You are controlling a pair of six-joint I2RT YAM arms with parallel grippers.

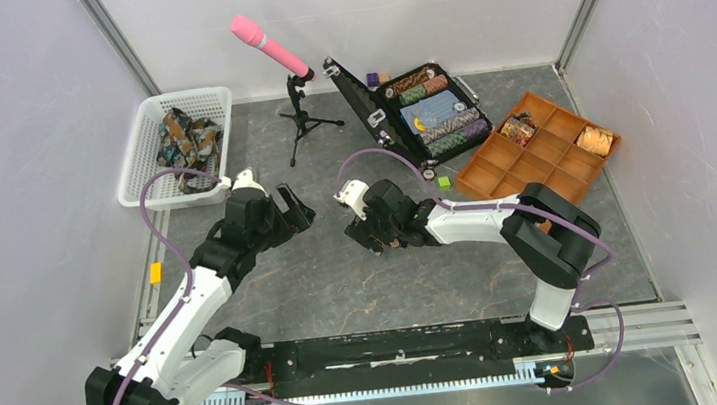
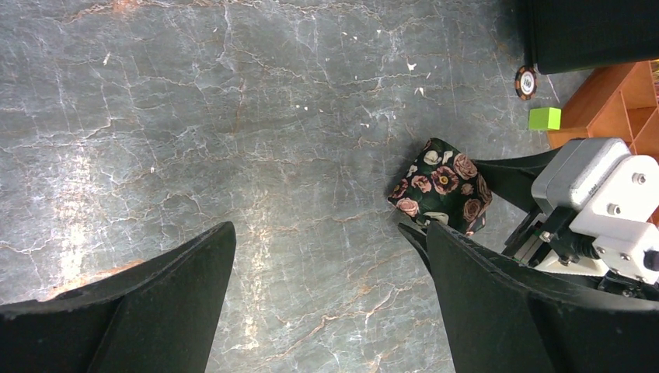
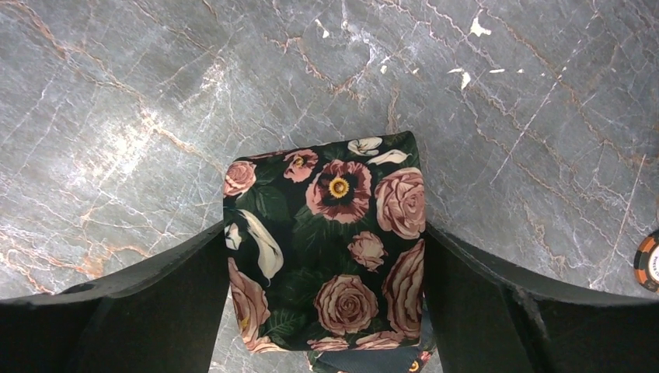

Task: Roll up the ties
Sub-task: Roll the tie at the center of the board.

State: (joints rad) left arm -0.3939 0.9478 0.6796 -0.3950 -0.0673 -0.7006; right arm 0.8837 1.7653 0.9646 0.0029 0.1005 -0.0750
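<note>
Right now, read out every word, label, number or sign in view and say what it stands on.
No text can be read.
poker chip: centre mark, too blurred to read.
chips in the case: too small to read.
rolled tie: floral print only, no lettering.

On the bench (image 1: 343,285), a basket (image 1: 134,161) with loose ties (image 1: 189,140) in it sits at the far left corner, a microphone stand (image 1: 300,118) is to its right, and an open case (image 1: 435,109) lies right of the stand. Further right is a tray (image 1: 543,155) with one coil (image 1: 519,129) in a back compartment and another coil (image 1: 595,140) in a right-hand one, and a small cube (image 1: 444,182) rests between case and tray. Mid-bench, in front of the case, a rolled tie (image 3: 326,249) lies on the surface between the fingers of the right claw (image 3: 326,233), with the left claw (image 1: 289,205) just to its left.
</note>
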